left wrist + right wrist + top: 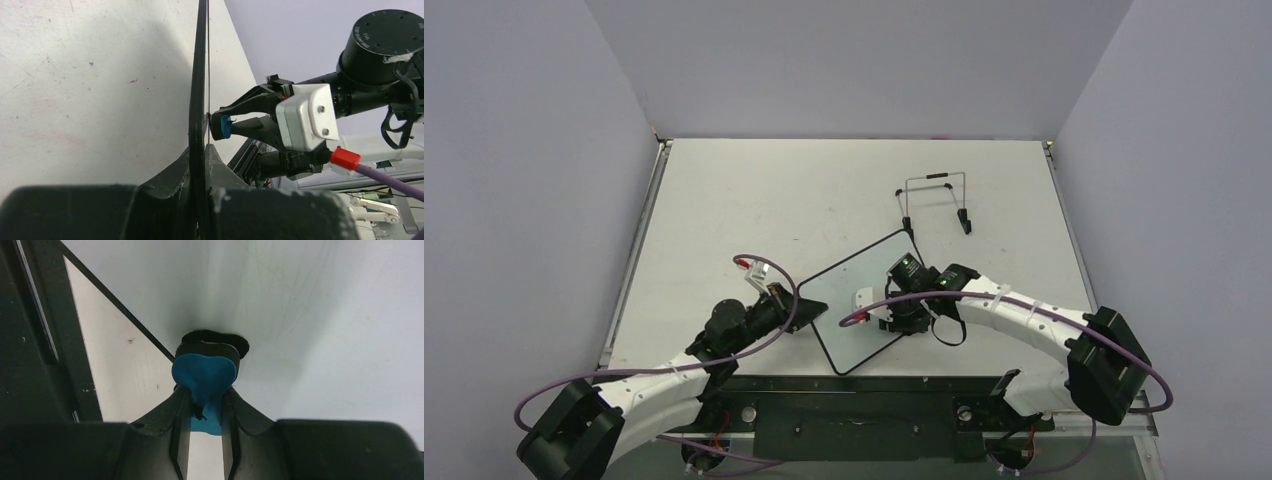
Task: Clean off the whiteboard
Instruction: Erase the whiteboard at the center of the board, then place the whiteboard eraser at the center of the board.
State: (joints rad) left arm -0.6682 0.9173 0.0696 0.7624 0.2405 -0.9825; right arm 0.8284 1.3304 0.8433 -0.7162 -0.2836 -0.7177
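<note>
Closest in the right wrist view, the right gripper point(204, 395) is pinched shut on the blue handle of the eraser point(204, 371). The eraser's black felt point(215, 338) is pressed against the face of the whiteboard point(310, 315), straight ahead of the fingertips. The left gripper point(200, 150) is clamped tight on the board's black frame point(200, 75), one finger on each face. From there the board runs edge-on away from its fingertips and looks tilted up off the surface point(75, 75) rather than lying flat.

I can make out no writing on the face, only faint smears, so I judge the wiping to be under way or near its end. To do it well, the felt should stay flat with even pressure, working in overlapping passes. The push should be light enough that the one-edge clamp does not let the board swing.

The frame line cuts diagonally just left of the right gripper, so a stroke that way should stop short, or the felt may slip off the edge. Ahead of it and to its right lies broad bare white, the best room for long strokes. The right gripper works just beyond the left gripper's fingertips on the same board, so passes toward that clamp have little space.

Farther out, past the board's far corner, a wire stand point(934, 200) sits apart on the surface, clear of any wiping stroke.
</note>
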